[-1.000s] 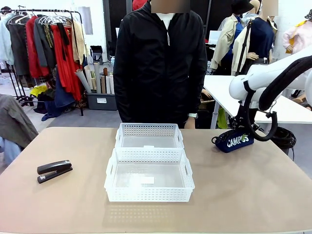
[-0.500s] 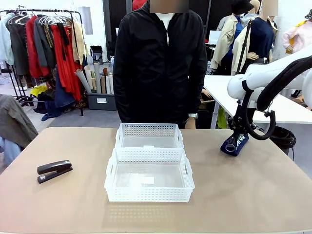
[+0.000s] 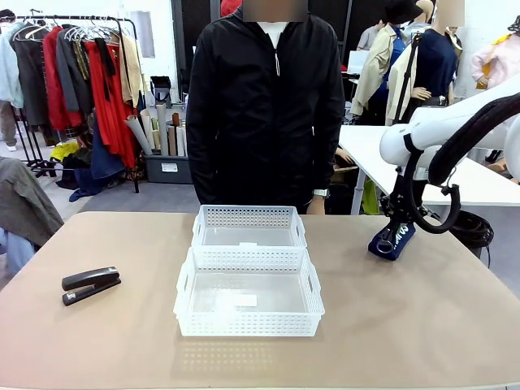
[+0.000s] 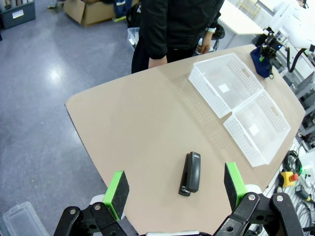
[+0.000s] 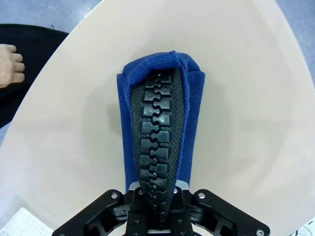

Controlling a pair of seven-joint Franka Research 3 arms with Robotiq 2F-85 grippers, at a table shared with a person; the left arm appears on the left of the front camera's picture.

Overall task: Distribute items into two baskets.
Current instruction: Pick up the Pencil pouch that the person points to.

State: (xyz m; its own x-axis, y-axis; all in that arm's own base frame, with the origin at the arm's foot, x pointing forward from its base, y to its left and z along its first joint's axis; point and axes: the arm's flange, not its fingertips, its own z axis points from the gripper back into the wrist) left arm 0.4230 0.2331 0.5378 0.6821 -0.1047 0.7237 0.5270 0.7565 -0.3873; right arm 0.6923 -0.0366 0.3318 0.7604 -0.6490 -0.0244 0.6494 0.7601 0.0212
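The baskets (image 3: pixel 248 323) stand touching, one behind the other, at frame centre. On either side the worktop (image 3: pixel 122 341) lies bare, but for the stapler (image 3: pixel 90 284) at lower left and the right pincer (image 3: pixel 393 237) clamped on the pouch (image 3: pixel 379 246) at right. A person (image 3: pixel 268 122) stands behind.

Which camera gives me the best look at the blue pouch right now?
Right wrist view: the pouch fills the middle, zip facing camera, pinched in the right claw. Front view shows it small and end-on under the claw, at the table's right. Left wrist view shows a distant dark-blue patch beyond the baskets.
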